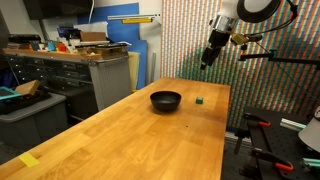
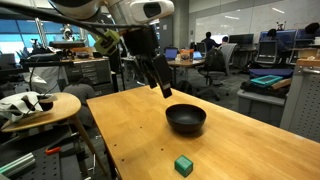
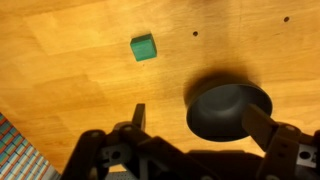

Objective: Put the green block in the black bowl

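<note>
Status: approach step, nothing grasped yet. My gripper (image 3: 200, 128) hangs well above the wooden table (image 1: 120, 140), fingers (image 3: 138, 114) spread wide with nothing between them. The green block (image 3: 144, 47) sits on the bare tabletop, outside the black bowl (image 3: 232, 104), near it but not touching; in both exterior views there's a clear strip of wood between them. In the wrist view I'm lined up more over the bowl than the block, and the block lies off to one side of my finger line. My read of the next move: translate sideways until the block is centred between the fingers, then come straight down, straddle it and close. The cube is tiny, so centring has to be tight, and the descent needs to stay clear of the bowl rim. After that it's lift, carry over the bowl, release. Count: one green block, one black bowl, one gripper. The bowl looks empty.
</note>
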Tool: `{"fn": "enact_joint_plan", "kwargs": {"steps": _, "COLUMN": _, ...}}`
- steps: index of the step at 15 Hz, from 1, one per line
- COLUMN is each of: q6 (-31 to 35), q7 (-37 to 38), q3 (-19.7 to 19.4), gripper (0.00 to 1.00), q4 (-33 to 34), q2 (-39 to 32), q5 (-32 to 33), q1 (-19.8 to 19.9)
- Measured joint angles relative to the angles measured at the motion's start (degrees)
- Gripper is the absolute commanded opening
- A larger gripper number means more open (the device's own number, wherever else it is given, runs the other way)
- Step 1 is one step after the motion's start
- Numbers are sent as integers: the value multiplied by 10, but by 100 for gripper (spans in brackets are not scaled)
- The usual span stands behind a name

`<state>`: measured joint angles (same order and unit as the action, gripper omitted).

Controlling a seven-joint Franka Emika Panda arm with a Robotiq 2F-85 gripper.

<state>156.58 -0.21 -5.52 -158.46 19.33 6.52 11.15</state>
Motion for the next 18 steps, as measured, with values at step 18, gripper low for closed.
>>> {"fn": "enact_joint_plan", "kwargs": {"steps": 18, "q6": 180, "q7": -198, "q3": -50, "gripper": 100, "q4": 2, "q2": -203, "q5": -68, "q1": -1}}
